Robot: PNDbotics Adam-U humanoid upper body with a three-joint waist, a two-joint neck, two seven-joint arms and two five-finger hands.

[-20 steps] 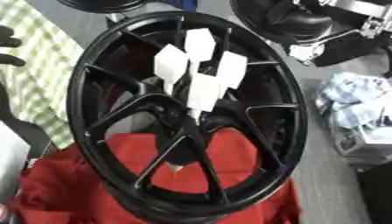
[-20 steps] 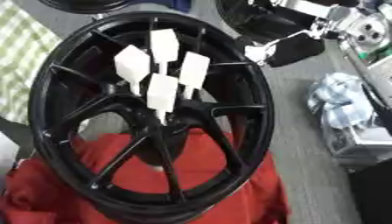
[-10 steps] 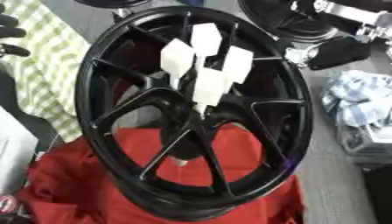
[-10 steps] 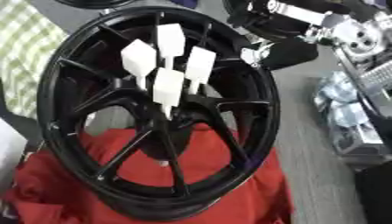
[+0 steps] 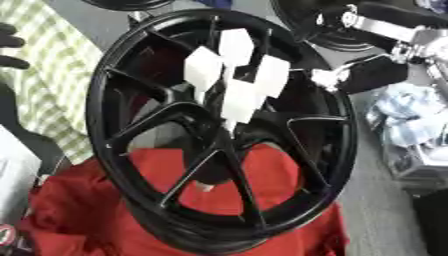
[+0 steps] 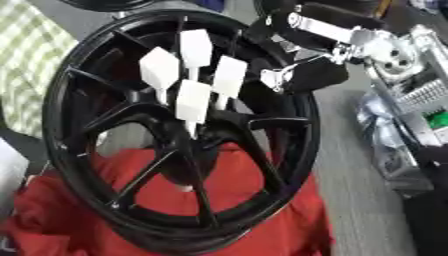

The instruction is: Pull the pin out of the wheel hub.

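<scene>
4 white flat-headed plastic pins [image 6: 194, 100] in black spoked alloy wheel hub [image 5: 229, 131]: light, rigid; pinch a head. Right hand [image 6: 302, 76] near, finger state unclear.

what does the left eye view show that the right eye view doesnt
Only the left eye view shows the left hand, dark fingers at its upper left edge. Only the right eye view shows a green item at its right edge and more of the right arm's silver joint. Both show the black wheel on the red cloth, four white pins at the hub, and the right hand by the rim.
</scene>
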